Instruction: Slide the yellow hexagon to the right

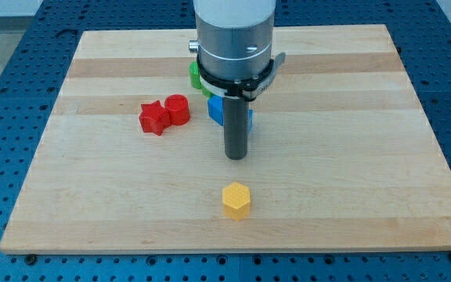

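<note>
The yellow hexagon (236,200) lies on the wooden board (92,196) near the view's bottom, a little right of the middle. My tip (236,155) is the lower end of the dark rod, straight above the hexagon toward the view's top, with a clear gap of board between them. The rod hangs from the grey arm body at the view's top centre.
A red star-shaped block (154,117) and a red round block (178,109) touch each other left of the rod. A blue block (217,109) sits just behind the rod, partly hidden. A green block (195,76) shows under the arm body.
</note>
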You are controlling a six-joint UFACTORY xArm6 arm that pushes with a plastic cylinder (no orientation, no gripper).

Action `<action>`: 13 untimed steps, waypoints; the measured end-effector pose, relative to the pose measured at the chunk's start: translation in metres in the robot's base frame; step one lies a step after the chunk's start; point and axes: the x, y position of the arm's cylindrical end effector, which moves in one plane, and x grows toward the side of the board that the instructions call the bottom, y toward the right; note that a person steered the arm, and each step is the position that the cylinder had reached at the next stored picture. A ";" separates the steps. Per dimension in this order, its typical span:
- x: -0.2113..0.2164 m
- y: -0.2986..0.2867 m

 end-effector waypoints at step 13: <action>0.111 -0.058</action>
